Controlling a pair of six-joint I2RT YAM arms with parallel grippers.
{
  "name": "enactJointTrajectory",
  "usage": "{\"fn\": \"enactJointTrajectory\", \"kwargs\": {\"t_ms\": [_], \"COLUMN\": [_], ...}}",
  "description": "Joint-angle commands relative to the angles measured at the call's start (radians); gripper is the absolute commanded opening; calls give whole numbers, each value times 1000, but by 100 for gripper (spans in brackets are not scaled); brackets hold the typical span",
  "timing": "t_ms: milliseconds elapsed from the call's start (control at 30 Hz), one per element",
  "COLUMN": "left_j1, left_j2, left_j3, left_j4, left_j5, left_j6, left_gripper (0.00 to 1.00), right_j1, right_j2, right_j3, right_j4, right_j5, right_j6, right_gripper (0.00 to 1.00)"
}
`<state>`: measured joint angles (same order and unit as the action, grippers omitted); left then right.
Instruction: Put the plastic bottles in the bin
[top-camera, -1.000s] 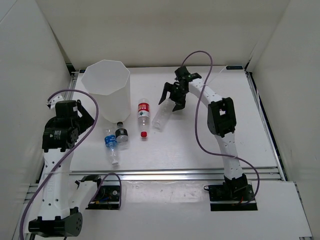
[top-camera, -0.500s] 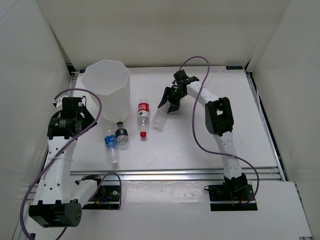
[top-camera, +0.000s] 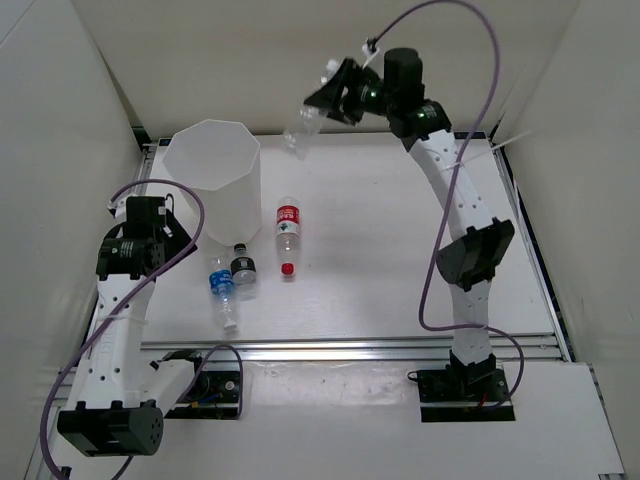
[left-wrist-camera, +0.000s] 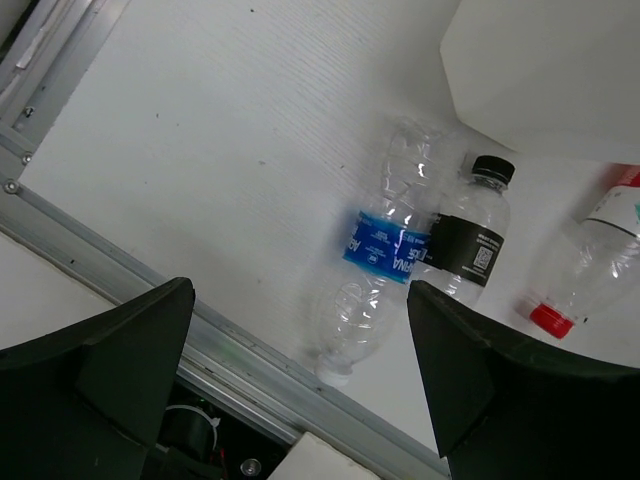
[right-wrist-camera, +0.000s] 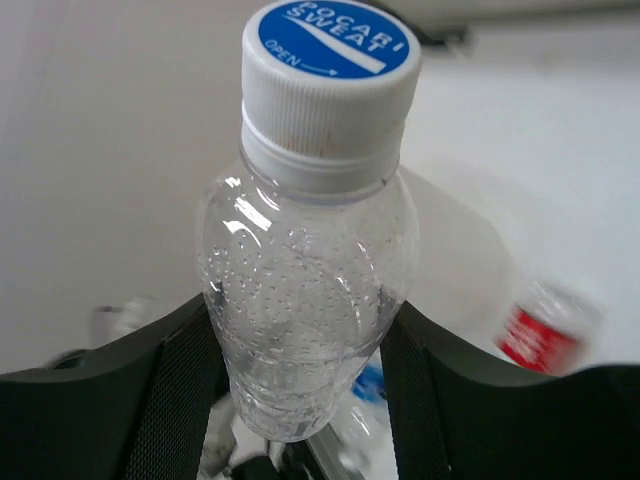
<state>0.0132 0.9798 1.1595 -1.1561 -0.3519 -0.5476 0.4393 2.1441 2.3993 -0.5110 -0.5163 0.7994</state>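
My right gripper (top-camera: 336, 96) is raised high at the back and shut on the plain clear bottle (top-camera: 300, 128), which hangs in the air to the right of the bin (top-camera: 212, 175). In the right wrist view the clear bottle (right-wrist-camera: 310, 270), with a blue-and-white cap, sits between both fingers (right-wrist-camera: 180, 400). The red-labelled bottle (top-camera: 288, 230), black-capped bottle (top-camera: 243, 268) and blue-labelled bottle (top-camera: 222, 290) lie on the table in front of the bin. My left gripper (left-wrist-camera: 300, 292) is open above the table's near left, facing the blue-labelled bottle (left-wrist-camera: 385, 250) and black-capped bottle (left-wrist-camera: 468, 240).
A metal rail (top-camera: 380, 350) runs along the table's near edge. White walls enclose the table on the left, back and right. The bin stands at the back left, close to my left arm (top-camera: 125, 270).
My right gripper shut on the clear bottle and lifted it from the table, up and to the left towards the bin. The left arm shifted slightly and stays open.
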Motion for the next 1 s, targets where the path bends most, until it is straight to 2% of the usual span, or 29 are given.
{"fn": "enactJointTrajectory", "kwargs": {"t_ms": [0,167,233,433,500,667,700,733,767,967], "left_j1": [-25,-47,-47,-56,-56,-56,-56,-56,-56,-56], "left_j2": [13,23,23,11,-12,-38,-47,-47,-47,-66], "left_j3": [-18,-18,-9,2,2,-9,-9,0,0,-14], "left_j4": [16,16,25,10,-16,-27,-36,-36,-45,-27], "left_j5": [56,89,126,209,209,222,222,222,208,183], "left_j6": [-15,-5,18,37,37,48,48,48,48,28], "left_gripper": [99,100,100,100,100,100,100,100,100,100], "right_j1": [48,140,183,271,283,303,303,303,303,289], "right_j2": [-44,-55,-14,17,31,66,66,66,66,-9], "right_j3": [136,133,184,171,172,159,159,150,150,86], "right_j4": [245,405,462,439,450,459,459,448,437,373], "right_j5": [16,146,147,159,170,170,170,170,170,179], "right_j6": [122,69,9,-213,-255,-246,-246,-246,-246,-266], "right_gripper": [38,39,44,52,60,70,75,94,100,100]}}
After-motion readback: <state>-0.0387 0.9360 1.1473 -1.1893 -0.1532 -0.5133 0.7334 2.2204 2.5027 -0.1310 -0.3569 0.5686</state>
